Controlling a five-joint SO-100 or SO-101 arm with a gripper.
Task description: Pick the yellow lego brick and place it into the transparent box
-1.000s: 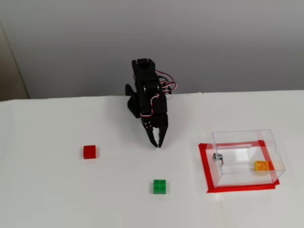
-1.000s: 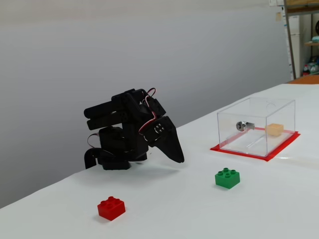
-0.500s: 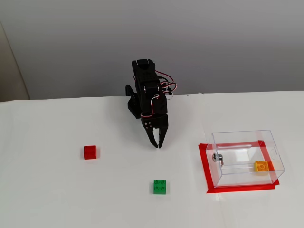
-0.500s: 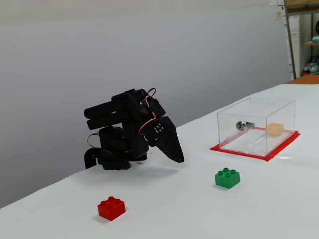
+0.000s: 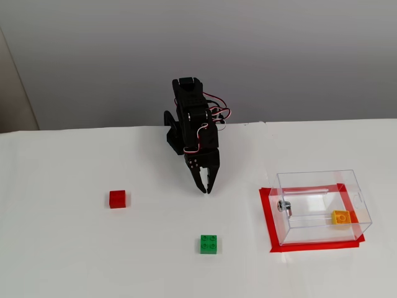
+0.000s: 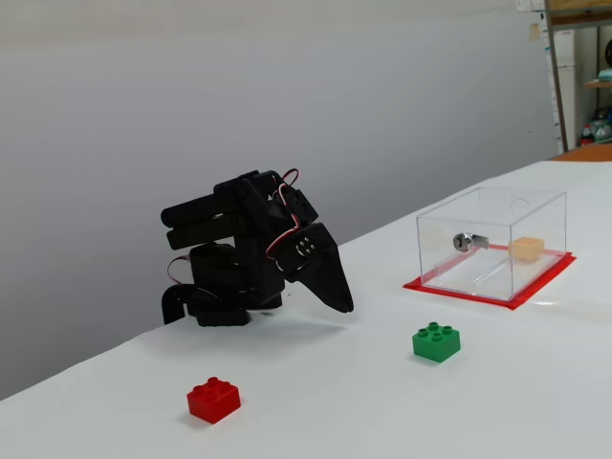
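While the arm sits folded at the back of the white table [image 5: 74, 261], its gripper [image 5: 205, 189] points down with the fingers drawn together and nothing between them. The yellow brick [image 5: 341, 217] lies inside the clear box [image 5: 319, 180], toward the right end in a fixed view. The box stands on a red taped rectangle [image 5: 268, 220]. A green brick [image 5: 209, 244] and a red brick [image 5: 117, 198] rest on the open table, well apart from the gripper.

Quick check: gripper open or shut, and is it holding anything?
Gripper: shut, empty. The yellow lego brick lies inside the transparent box.
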